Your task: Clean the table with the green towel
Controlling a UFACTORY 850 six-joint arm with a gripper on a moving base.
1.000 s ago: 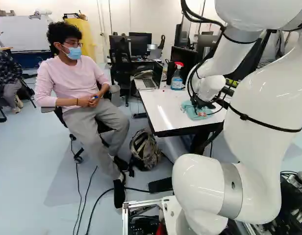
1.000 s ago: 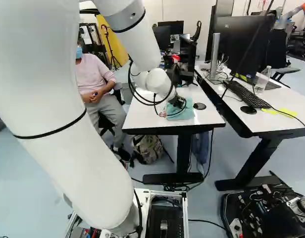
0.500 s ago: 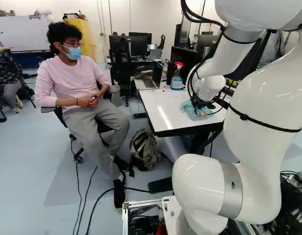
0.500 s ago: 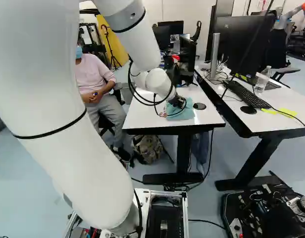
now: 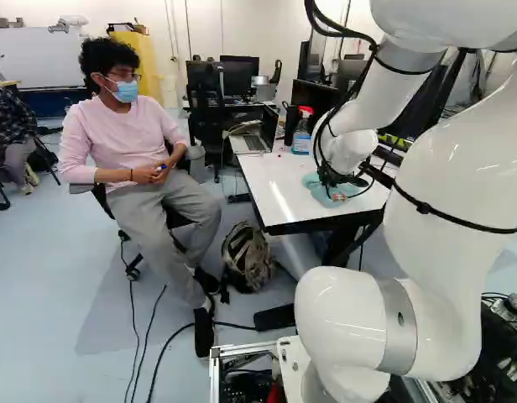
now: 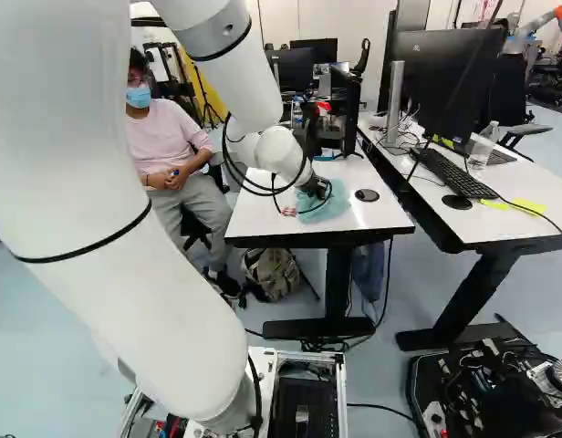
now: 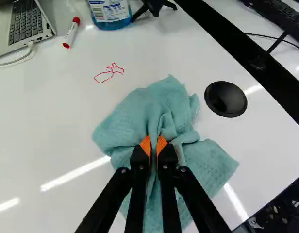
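In the right base view my gripper (image 6: 316, 188) is low over the white table (image 6: 379, 217), at the green towel (image 6: 328, 210). From the wrist, the gripper (image 7: 153, 144) is shut on a gathered fold of the towel (image 7: 125, 121), its orange pads close together. The cloth lies bunched on the tabletop, spreading around and under the fingers. A red drawn scribble (image 7: 109, 73) marks the white surface just ahead of the towel, apart from it.
A black round disc (image 7: 225, 99) lies beside the towel. Farther ahead are a red-capped marker (image 7: 72, 32), a spray bottle (image 7: 110, 13) and a laptop (image 7: 24, 24). A second desk with a keyboard (image 6: 454, 173) adjoins. Another robot (image 6: 541, 20) stands far back.
The arm's lower end has shifted a little leftward in both base views, dragging the towel with it over the table. The base has stayed put.
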